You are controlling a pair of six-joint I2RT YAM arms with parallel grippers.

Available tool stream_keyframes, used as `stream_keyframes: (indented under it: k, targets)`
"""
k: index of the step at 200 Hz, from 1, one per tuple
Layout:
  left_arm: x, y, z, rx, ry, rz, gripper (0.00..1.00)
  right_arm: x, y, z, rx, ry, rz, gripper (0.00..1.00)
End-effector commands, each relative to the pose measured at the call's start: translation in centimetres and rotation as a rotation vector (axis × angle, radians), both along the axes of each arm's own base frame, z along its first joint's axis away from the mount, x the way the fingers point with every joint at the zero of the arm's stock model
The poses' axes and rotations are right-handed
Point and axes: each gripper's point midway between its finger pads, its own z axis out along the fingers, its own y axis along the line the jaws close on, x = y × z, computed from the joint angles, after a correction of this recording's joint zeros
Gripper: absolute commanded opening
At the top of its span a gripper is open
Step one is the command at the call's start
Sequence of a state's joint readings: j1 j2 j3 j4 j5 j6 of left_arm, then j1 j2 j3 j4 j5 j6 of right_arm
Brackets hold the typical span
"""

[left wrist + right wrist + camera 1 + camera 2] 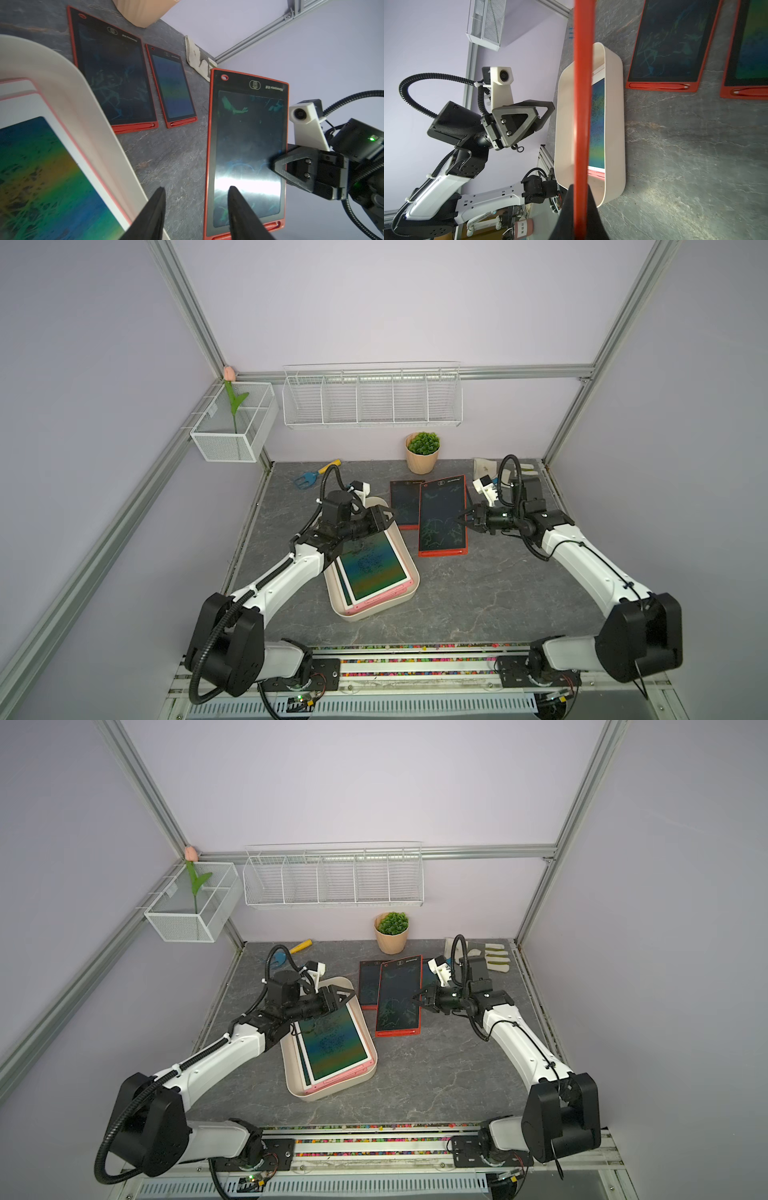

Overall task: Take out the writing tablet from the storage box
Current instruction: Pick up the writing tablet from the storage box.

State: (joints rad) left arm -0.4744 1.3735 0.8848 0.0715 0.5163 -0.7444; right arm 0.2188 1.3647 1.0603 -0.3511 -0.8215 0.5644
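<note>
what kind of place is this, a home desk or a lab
Most likely a robot test cell staged as a desk: aluminium frame with plain lilac walls, two arms bolted to a rail, and props such as a potted plant and wire rack.

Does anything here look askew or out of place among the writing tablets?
Yes. The large red tablet does not lie flat: the shut right gripper pinches its long edge and holds it off the table, as the right wrist view shows. The pink tablets in the storage box sit slightly fanned, not squared.

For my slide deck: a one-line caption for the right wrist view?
Right gripper clamps red writing tablet by its edge beside the storage box.
</note>
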Motion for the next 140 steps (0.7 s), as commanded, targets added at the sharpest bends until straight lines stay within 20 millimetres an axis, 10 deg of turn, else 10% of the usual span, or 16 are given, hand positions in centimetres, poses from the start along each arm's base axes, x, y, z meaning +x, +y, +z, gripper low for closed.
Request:
stream_keyframes:
  k: [1, 140]
  targets:
    - [0.1, -2.1, 0.7, -0.046, -0.043, -0.084, 0.49, -0.8, 0.2, 1.6, 0.047, -0.064, 0.043, 0.07]
    - [-0.9, -7.6, -0.5, -0.107, -0.032, -0.271, 0.51, -1.1, -0.2, 2.7, 0.123, -0.079, 0.054, 0.07]
